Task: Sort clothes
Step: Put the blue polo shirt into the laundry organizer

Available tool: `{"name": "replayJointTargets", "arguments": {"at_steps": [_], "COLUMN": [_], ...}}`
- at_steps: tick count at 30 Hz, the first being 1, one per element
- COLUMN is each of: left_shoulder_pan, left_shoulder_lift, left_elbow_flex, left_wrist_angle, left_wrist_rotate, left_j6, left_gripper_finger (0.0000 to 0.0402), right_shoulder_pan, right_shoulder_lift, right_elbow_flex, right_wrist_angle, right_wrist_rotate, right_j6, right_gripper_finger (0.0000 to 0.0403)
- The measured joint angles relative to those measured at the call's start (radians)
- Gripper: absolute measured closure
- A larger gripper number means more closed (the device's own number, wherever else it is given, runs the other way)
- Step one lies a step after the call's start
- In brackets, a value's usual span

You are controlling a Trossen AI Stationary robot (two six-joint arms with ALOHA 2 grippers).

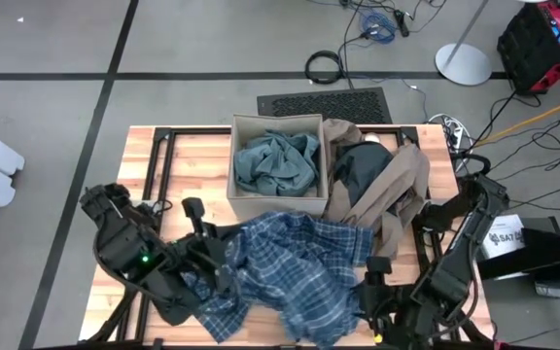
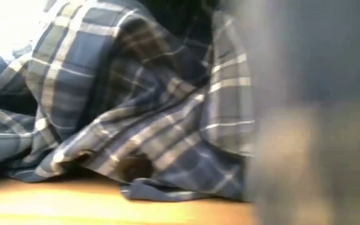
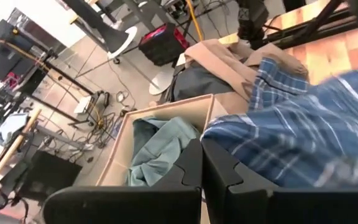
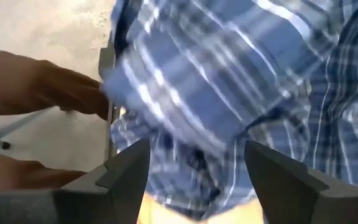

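The blue-white plaid shirt (image 1: 290,267) lies bunched on the table's near middle and fills the low view (image 2: 136,112). My left gripper (image 1: 198,219) is shut at the shirt's left edge, pointing toward the box; the shirt (image 3: 291,130) lies beside its fingers. My right gripper (image 1: 373,284) is open at the shirt's near right part, and the shirt (image 4: 229,81) lies just ahead of its fingers. The teal-green piece (image 1: 278,160) lies in the cardboard box (image 1: 233,156). The taupe-brown piece (image 1: 402,190) and the dark piece (image 1: 358,170) lie to the right of the box. My left gripper's fingers (image 3: 229,180) are shut together, and the plaid shirt's edge (image 3: 219,134) lies right by their free ends. I cannot tell whether it touches them or whether any cloth is between them.
The tan box (image 3: 114,155) stands at the table's far middle. The dark frame rails (image 1: 154,165) run along the table's left and right sides. A blurred fold of the plaid shirt fills the right of the low view. Cables and stands lie on the floor beyond.
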Motion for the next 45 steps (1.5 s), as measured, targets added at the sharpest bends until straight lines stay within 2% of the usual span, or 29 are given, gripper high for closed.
{"name": "replayJointTargets", "arguments": {"at_steps": [5,13,19,25,32,38,45], "left_shoulder_pan": [0.029,0.055,0.056,0.062,0.063,0.063,0.063], "left_shoulder_lift": [0.002,0.002,0.002,0.002,0.002,0.002,0.002], "left_elbow_flex": [0.0,0.0,0.0,0.0,0.0,0.0,0.0], "left_wrist_angle": [0.0,0.0,0.0,0.0,0.0,0.0,0.0], "left_wrist_rotate": [0.026,0.063,0.087,0.099,0.109,0.126,0.13], "left_j6": [0.005,0.005,0.006,0.004,0.003,-0.002,-0.002], "left_gripper_finger": [0.0401,0.0401,0.0401,0.0401,0.0401,0.0401,0.0402], "right_shoulder_pan": [0.053,0.059,0.047,0.049,0.035,-0.034,-0.064], "right_shoulder_lift": [0.052,0.239,0.334,0.421,0.508,0.532,0.533], "right_elbow_flex": [-0.05,-0.082,-0.016,0.065,0.206,0.202,0.114], "right_wrist_angle": [0.055,0.215,0.224,0.225,0.178,0.055,-0.007], "right_wrist_rotate": [0.007,0.125,0.268,0.281,0.399,0.372,0.195], "right_j6": [0.067,-0.03,-0.054,-0.156,-0.289,-0.183,0.019], "right_gripper_finger": [0.0159,0.0171,0.0181,0.0193,0.0206,0.021,0.0211]}}
